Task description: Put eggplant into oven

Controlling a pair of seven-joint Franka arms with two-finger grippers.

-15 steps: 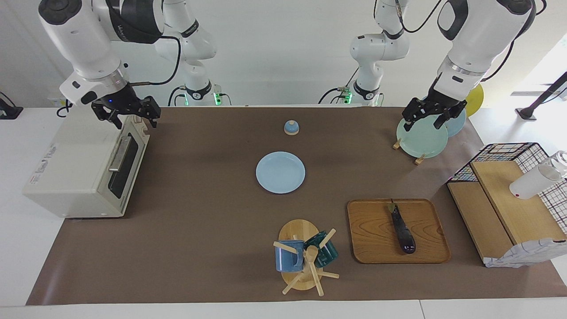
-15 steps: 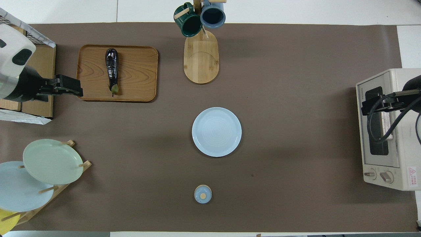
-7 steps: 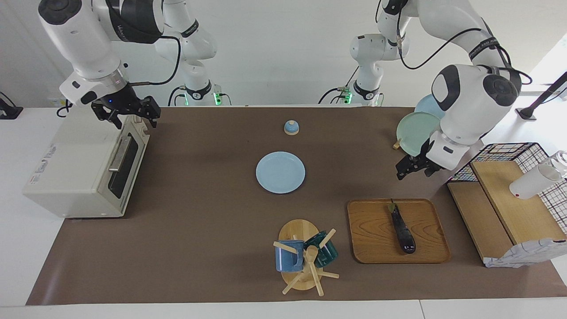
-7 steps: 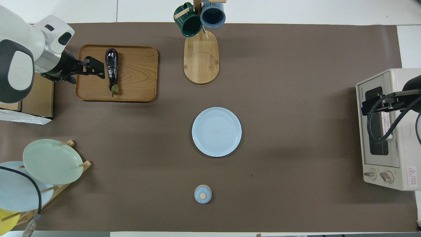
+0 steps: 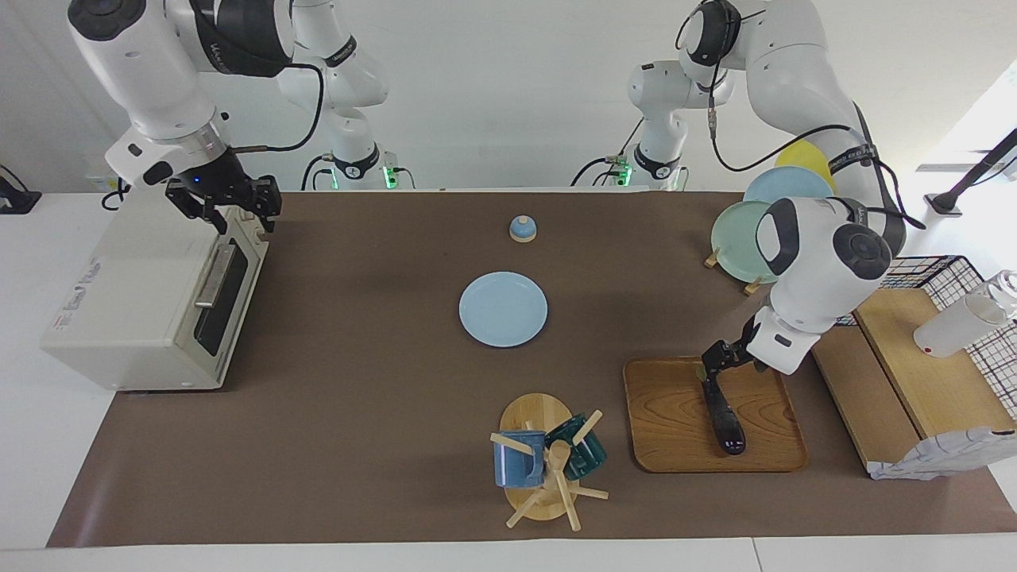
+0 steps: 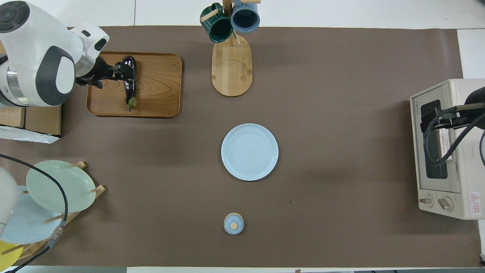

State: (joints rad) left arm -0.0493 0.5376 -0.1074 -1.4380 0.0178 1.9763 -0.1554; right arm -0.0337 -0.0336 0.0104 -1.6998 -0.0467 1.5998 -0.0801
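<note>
The dark purple eggplant lies on a wooden tray toward the left arm's end of the table, its green stem end pointing to the robots. My left gripper is open and down at the eggplant. The cream oven stands at the right arm's end with its dark glass door closed. My right gripper hovers over the top edge of the oven's door side, its fingers apart with nothing between them.
A light blue plate lies mid-table, with a small blue lid nearer to the robots. A mug rack stands beside the tray. A plate rack and a wooden box with a wire basket flank the left arm.
The left arm has come down over the tray, its gripper now at the eggplant. The right gripper's fingers have drawn a little closer together over the oven.
</note>
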